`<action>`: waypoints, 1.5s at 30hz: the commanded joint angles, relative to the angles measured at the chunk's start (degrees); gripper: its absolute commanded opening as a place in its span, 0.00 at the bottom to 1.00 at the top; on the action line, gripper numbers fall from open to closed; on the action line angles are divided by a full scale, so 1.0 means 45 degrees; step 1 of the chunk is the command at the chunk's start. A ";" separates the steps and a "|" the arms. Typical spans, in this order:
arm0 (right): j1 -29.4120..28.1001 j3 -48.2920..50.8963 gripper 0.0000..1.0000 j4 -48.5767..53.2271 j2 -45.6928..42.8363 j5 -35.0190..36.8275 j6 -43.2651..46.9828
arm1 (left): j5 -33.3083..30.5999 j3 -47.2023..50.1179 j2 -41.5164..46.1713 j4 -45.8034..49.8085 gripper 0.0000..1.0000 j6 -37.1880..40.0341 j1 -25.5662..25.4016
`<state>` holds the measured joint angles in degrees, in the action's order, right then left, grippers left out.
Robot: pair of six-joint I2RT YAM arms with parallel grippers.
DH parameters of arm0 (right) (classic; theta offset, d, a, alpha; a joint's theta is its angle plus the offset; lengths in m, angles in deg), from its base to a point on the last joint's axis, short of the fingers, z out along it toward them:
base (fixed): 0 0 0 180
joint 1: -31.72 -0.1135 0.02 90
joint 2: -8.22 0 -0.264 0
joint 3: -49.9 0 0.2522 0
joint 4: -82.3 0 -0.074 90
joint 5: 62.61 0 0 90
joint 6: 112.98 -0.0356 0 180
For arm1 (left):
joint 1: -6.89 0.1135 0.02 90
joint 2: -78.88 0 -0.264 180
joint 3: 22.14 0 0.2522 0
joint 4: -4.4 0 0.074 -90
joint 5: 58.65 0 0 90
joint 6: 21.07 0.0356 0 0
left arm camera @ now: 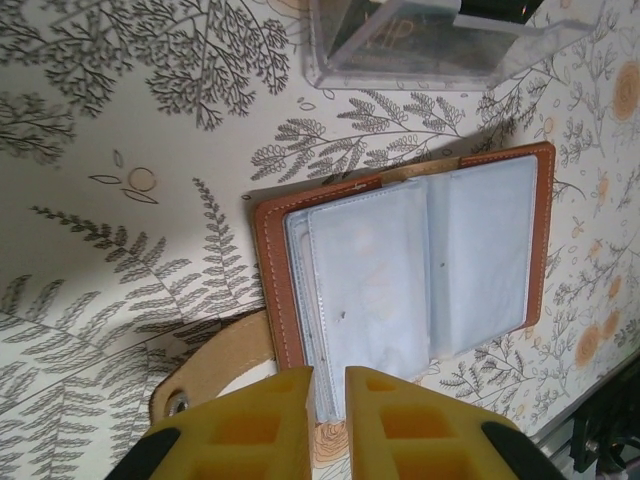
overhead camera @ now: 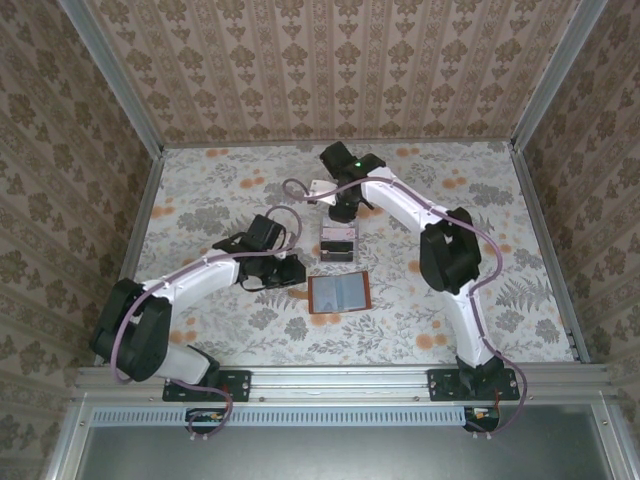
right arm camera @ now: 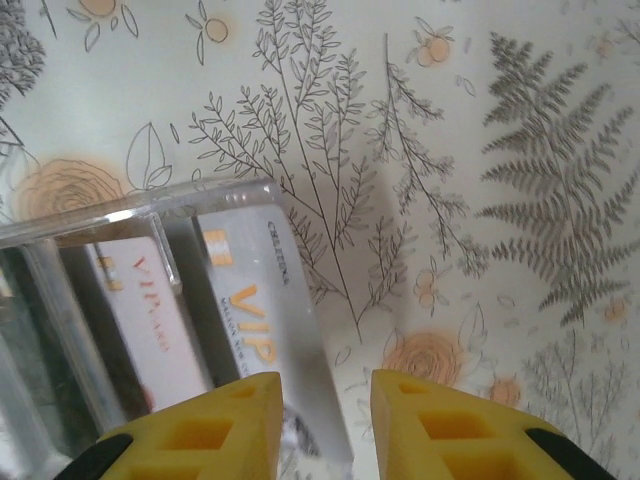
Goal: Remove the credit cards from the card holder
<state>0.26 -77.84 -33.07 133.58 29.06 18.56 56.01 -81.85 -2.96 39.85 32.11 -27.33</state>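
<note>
Just beyond left fingers (left arm camera: 250, 425), card holder (left arm camera: 400, 270).

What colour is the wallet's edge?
Brown, around pale blue-grey insides. The wallet shows best in the left wrist view.

Brown card holder (overhead camera: 340, 294) open flat; credit cards (right arm camera: 245, 320) in clear tray (right arm camera: 130, 212)
</note>
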 commanded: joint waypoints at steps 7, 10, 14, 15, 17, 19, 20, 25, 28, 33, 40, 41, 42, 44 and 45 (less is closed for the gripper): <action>-0.0079 0.4365 0.28 -0.3559 -0.4346 -0.0658 -0.7157 | 0.0310 -0.0280 -0.1177 -0.0268 0.13 -0.0080 -0.0743; -0.0079 0.5737 0.26 -0.4161 -0.5464 -0.1177 -0.9199 | -0.0139 -0.0270 -0.1438 -0.0078 0.12 -0.0027 -0.0924; -0.0209 0.7552 0.25 -0.5226 -0.6655 -0.2500 -1.1773 | -0.0459 -0.0244 -0.1803 -0.0049 0.12 0.0010 -0.0975; -0.0277 0.8005 0.24 -0.5458 -0.6914 -0.2810 -1.2350 | -0.0578 -0.0304 -0.1912 0.0040 0.12 0.0090 -0.1007; -0.0422 0.8787 0.23 -0.5862 -0.7316 -0.3281 -1.3374 | -0.0961 -0.0552 -0.2088 0.0345 0.12 0.0255 -0.1052; -0.0592 0.9452 0.22 -0.6211 -0.7607 -0.3709 -1.4210 | -0.1359 -0.0734 -0.2212 0.0621 0.11 0.0349 -0.1106; -0.0690 0.9757 0.21 -0.6384 -0.7693 -0.3936 -1.4566 | -0.1493 -0.0811 -0.2257 0.0693 0.11 0.0371 -0.1130; -0.1204 1.0586 0.21 -0.6222 -0.7837 -0.4115 -1.5293 | -0.1689 -0.0981 -0.2576 0.0844 0.11 0.0486 -0.1214; -0.1309 1.0901 0.21 -0.5897 -0.7818 -0.4019 -1.5702 | -0.1649 -0.0978 -0.2731 0.0882 0.11 0.0521 -0.1320; -0.1314 1.1094 0.22 -0.5568 -0.7472 -0.4829 -1.6620 | -0.1272 -0.0765 -0.2847 0.0766 0.11 0.0411 -0.1596; -0.1894 1.1679 0.28 -0.6428 -0.6796 -0.6007 -1.7815 | -0.1263 -0.0407 -0.2550 0.0447 0.11 -0.0018 -0.1890; -0.1995 1.1722 0.28 -0.6508 -0.6680 -0.6042 -1.7941 | -0.1245 -0.0321 -0.2498 0.0370 0.11 -0.0074 -0.1890; -0.2083 1.1781 0.28 -0.6629 -0.6552 -0.6103 -1.8084 | -0.1205 -0.0222 -0.2448 0.0248 0.11 -0.0133 -0.1901; -0.2212 1.1865 0.25 -0.6918 -0.6307 -0.6290 -1.8294 | -0.1165 -0.0034 -0.2381 0.0082 0.11 -0.0244 -0.1902; -0.2256 1.1923 0.22 -0.7103 -0.6192 -0.6409 -1.8388 | -0.1218 0.0077 -0.2332 -0.0034 0.10 -0.0296 -0.1889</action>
<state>-9.18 -25.16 -62.38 104.19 3.34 -60.98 50.40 -83.49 -14.33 39.88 32.35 -35.48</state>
